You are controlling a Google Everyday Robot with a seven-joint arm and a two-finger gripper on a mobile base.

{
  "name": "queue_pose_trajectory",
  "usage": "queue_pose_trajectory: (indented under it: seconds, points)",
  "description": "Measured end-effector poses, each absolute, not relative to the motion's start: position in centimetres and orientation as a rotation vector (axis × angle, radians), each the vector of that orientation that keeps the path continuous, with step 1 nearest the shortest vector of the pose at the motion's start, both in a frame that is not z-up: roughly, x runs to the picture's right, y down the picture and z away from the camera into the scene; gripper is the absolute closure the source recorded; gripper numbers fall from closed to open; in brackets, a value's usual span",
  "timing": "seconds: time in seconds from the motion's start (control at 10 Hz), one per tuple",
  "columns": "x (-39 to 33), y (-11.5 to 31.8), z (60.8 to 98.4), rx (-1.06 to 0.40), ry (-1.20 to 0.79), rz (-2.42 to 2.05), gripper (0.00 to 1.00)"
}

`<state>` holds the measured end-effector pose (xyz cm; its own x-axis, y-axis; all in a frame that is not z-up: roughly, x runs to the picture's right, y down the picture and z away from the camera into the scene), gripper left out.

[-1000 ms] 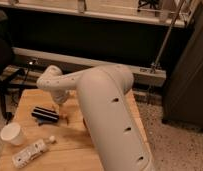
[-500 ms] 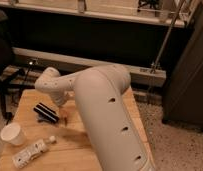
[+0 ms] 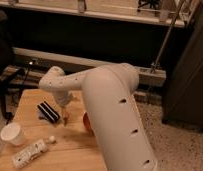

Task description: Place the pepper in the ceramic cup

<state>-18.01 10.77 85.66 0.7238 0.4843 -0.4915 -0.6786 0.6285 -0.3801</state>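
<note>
Your gripper hung low over wooden table, just right of black ridged block; grip state: cannot tell. Ceramic cup stood near-left, well apart. Pepper too small to discern.

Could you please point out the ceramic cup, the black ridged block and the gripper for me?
ceramic cup (image 3: 13, 134): camera view, on its white side wall.
black ridged block (image 3: 48, 111): camera view, on its top face.
gripper (image 3: 65, 116): camera view, at its tip, just right of the block.
</note>
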Motion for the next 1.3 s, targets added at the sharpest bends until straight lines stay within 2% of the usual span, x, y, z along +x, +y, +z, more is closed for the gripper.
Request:
queue_pose_trajectory:
  seconds: [0.5, 1.3]
  points:
    - [-17.0, 10.9, 86.6, -0.598, 0.406, 0.692, 0.2]
    - [-19.9, 11.8, 88.0, -0.602, 0.463, 0.592, 0.2]
